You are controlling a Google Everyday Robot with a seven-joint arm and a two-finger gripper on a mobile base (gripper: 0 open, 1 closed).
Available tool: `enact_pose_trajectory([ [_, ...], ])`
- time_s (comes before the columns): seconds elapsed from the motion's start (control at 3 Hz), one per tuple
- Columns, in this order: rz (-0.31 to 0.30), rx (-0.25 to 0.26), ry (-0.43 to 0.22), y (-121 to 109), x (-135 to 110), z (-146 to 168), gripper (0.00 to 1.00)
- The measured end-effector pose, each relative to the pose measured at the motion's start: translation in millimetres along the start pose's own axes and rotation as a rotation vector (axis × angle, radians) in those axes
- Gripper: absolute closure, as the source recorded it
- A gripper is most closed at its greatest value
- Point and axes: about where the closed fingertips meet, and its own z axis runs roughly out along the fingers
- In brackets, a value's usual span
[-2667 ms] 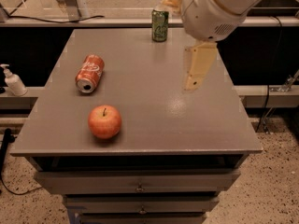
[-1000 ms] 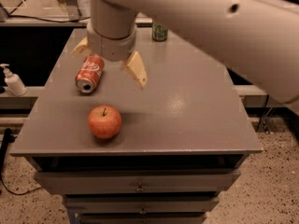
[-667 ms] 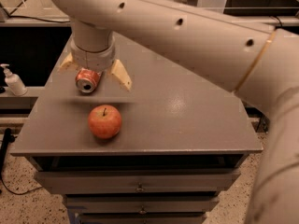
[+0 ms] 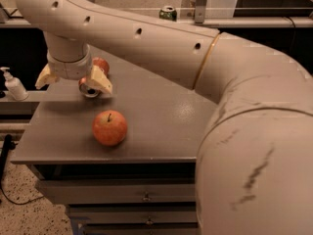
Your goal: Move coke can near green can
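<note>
The coke can (image 4: 96,75) lies on its side on the left part of the grey table (image 4: 161,116), mostly hidden behind my gripper. My gripper (image 4: 73,80) hangs right over the can with one pale finger in front of it and the other well off to its left, open. The green can (image 4: 168,12) stands upright at the table's far edge; only its top shows above my arm. My big white arm crosses the frame from the right.
A red apple (image 4: 109,127) sits near the table's front left, just in front of the gripper. A white pump bottle (image 4: 14,84) stands off the table's left side. Drawers (image 4: 142,195) lie under the table front.
My gripper has swung from the right side of the table, near the green can, across to the left and come down over the coke can. The cans and apple have not moved.
</note>
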Motion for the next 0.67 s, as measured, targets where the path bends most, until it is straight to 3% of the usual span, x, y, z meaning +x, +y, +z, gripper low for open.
enact_pose_trajectory([
  [0.67, -0.147, -0.038, 0.027, -37, 18, 17, 0.0],
])
